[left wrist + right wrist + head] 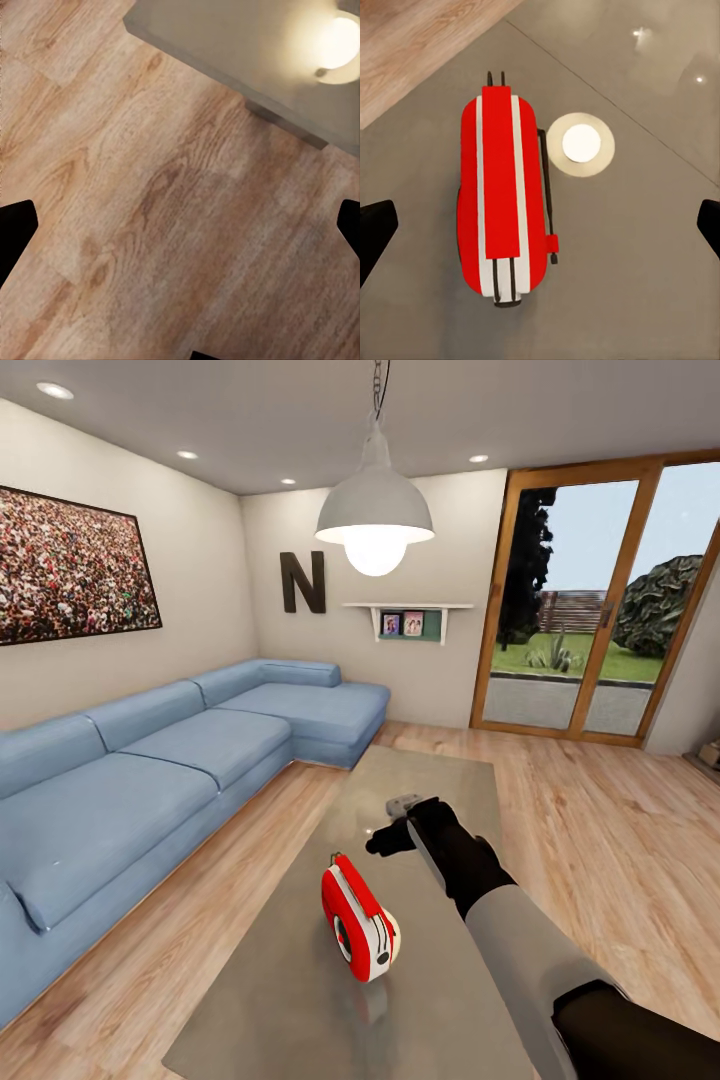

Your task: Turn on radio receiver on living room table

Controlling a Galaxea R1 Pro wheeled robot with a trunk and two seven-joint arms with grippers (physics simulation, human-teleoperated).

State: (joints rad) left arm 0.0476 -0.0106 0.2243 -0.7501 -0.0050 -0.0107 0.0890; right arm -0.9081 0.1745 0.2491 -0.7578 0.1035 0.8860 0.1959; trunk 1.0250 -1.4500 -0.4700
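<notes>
The living room (600, 810) has a light wood plank floor, beige walls and wood-framed glass doors (600, 600) in the far wall. A blue corner sofa (170, 760) runs along one side and turns at the far end. Above it hangs a wide framed picture (75, 565), with a dark letter N (302, 582) and a small white shelf (408, 618) on the far wall. A white pendant lamp (375, 520) hangs lit over the middle of the room.

The tabletop (300, 1000) is a long, glossy grey-beige rectangle lying alongside the sofa, and its surface mirrors the lamp as a bright disc in both wrist views. In the left wrist view one corner of the tabletop (225, 45) shows above the plank floor (165, 225).

The right arm (520, 950) reaches out over the tabletop from the near edge, grey in the forearm and black at the wrist. The right hand (395, 825) hovers above the tabletop's middle, just beyond the radio receiver and apart from it. In the right wrist view its fingertips (375, 232) stand at the two opposite margins, spread wide, with the radio receiver (502, 199) between them and lower down, off-centre towards one fingertip. The left hand (180, 225) is likewise spread wide, over bare floor beside the tabletop.

The radio receiver (358, 920) stands upright on its edge on the near half of the tabletop, nearer the sofa-side long edge, red with a white band, its dial face turned towards the sofa.
</notes>
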